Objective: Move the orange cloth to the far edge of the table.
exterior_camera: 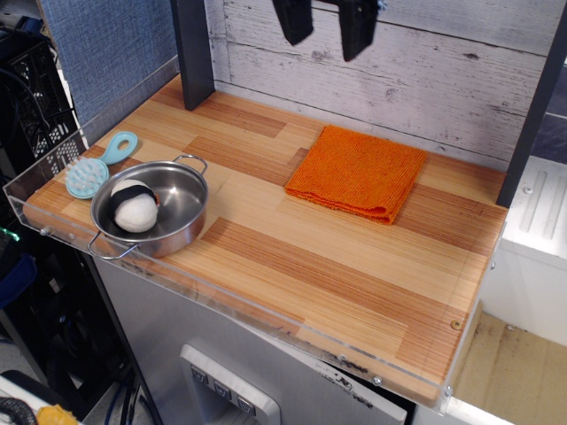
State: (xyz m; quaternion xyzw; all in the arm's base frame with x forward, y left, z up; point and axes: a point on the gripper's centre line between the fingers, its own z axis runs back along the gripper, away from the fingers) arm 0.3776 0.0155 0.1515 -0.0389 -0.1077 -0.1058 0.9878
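The orange cloth lies folded flat on the light wood table, close to the whitewashed back wall at the far right. My gripper hangs high above the table near the top edge of the view, up and left of the cloth. Only its two dark fingers show. They stand apart and hold nothing.
A steel pan with a black and white ball in it stands at the front left. A light blue brush lies beside it near the clear acrylic rim. A dark post stands at the back left.
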